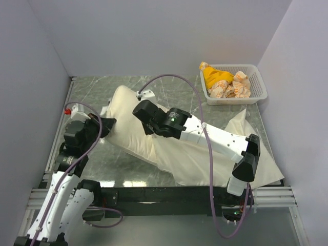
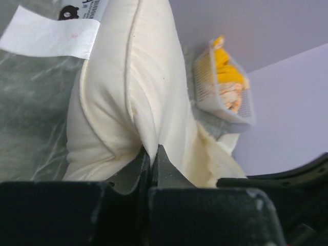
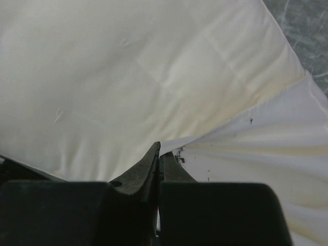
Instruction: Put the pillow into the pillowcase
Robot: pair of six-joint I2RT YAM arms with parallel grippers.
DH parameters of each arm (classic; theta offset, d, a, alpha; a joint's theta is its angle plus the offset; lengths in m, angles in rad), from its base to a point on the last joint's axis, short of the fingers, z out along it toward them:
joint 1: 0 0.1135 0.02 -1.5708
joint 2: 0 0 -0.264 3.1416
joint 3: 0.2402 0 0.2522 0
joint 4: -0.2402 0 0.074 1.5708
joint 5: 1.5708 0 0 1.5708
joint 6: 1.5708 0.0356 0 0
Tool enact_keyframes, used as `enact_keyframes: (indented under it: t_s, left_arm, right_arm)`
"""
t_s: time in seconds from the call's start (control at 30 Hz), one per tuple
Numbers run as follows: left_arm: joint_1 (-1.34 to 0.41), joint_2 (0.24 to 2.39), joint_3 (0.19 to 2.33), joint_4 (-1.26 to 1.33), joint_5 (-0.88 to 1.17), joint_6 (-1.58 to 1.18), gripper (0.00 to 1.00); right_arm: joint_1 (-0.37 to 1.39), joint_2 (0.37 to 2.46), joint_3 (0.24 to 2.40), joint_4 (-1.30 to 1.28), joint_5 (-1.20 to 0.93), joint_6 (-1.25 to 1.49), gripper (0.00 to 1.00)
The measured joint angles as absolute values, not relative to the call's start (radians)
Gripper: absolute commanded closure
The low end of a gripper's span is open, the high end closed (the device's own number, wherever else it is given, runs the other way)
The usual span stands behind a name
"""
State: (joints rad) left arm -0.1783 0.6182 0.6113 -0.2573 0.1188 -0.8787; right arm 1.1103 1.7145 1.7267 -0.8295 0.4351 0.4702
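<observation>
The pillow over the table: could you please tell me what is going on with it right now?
Both arms are working on the pillow and the pillowcase. The left gripper is shut on a fold at one end of the pillow. The right gripper is shut at the cloth edge where the pillowcase meets the pillow, seemingly pinching the hem. Most of the pillow shows bare, held up over the table, and the case trails limp towards the right arm's base.

The pillow (image 1: 125,118) is held up over the table (image 1: 117,166), left of centre. The pillowcase (image 1: 184,161) lies touching it on the right. A basket (image 1: 236,100) stands behind, in the far right corner.
</observation>
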Motion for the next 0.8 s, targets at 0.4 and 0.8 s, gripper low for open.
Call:
enact_keyframes:
  t_s: [0.4, 0.8]
  left_arm:
    - [-0.184, 0.592, 0.962, -0.429, 0.195, -0.834, 0.99]
    - [-0.186, 0.613, 0.923, -0.533, 0.019, -0.882, 0.99]
  right_arm:
    - [1.089, 1.596, 1.639, -0.742, 0.421, 0.469, 0.55]
    - [1.193, 1.404, 1.293, -0.686, 0.549, 0.561, 0.12]
